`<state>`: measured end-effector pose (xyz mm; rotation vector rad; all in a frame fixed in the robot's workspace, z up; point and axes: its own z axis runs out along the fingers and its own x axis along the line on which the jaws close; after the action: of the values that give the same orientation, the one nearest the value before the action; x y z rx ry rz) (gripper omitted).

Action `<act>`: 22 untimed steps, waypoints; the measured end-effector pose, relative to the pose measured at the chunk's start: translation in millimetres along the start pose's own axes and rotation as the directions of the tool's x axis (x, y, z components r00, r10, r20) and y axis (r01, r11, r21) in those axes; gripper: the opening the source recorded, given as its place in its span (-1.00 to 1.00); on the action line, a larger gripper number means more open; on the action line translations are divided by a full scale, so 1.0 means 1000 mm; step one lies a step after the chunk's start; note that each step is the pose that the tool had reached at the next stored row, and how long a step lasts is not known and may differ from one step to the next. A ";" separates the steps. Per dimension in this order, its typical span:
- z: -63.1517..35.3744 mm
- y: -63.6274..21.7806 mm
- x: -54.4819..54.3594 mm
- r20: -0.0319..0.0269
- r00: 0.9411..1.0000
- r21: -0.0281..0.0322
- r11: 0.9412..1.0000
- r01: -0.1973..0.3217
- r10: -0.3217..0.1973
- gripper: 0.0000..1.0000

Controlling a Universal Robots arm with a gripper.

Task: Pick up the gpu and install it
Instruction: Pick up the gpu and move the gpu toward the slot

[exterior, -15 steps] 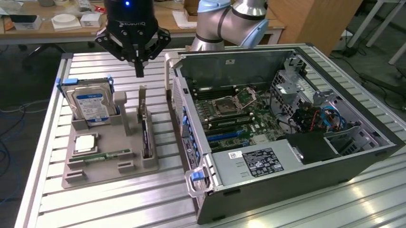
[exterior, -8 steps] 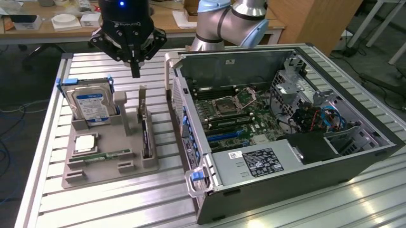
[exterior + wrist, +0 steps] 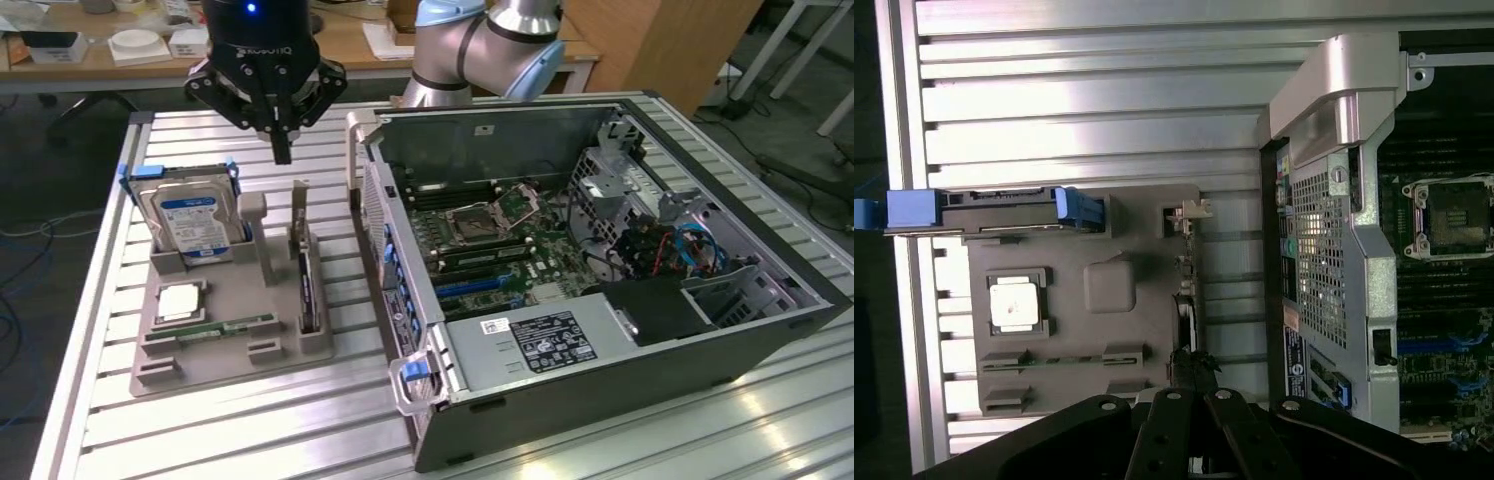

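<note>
The gpu (image 3: 304,272) stands on edge in a slot along the side of the grey parts holder (image 3: 254,300) nearest the computer case. In the wrist view the gpu (image 3: 1185,285) appears edge-on, with its silver bracket at the end. My gripper (image 3: 280,150) hangs above the holder's back end, a little above and behind the gpu, with its black fingers shut together and nothing between them. In the wrist view the gripper (image 3: 1192,372) points down at the card's edge.
The holder also carries a silver hard drive (image 3: 187,218) with blue clips, a processor (image 3: 179,300) and a memory stick (image 3: 220,328). The open computer case (image 3: 747,330) lies at the exterior view's right, showing its motherboard (image 3: 514,245) and blue slots (image 3: 467,286). All rest on a slatted aluminium table (image 3: 267,430).
</note>
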<state>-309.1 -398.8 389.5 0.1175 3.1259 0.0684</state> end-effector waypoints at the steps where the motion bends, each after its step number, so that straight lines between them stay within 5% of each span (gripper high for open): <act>1: 0.0000 0.0000 0.000 0.000 1.000 0.000 1.000 0.000 0.000 -0.80; 4: 0.0000 0.0000 0.000 0.000 1.000 0.000 1.000 0.000 0.000 -0.77; 15: -0.0001 -0.0011 0.000 0.000 1.000 0.000 1.000 0.000 0.000 0.06; 22: 0.0070 -0.0032 0.000 -0.003 0.998 -0.001 0.998 0.063 -0.063 0.06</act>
<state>-309.3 -401.7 382.4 0.0187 3.1298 0.0688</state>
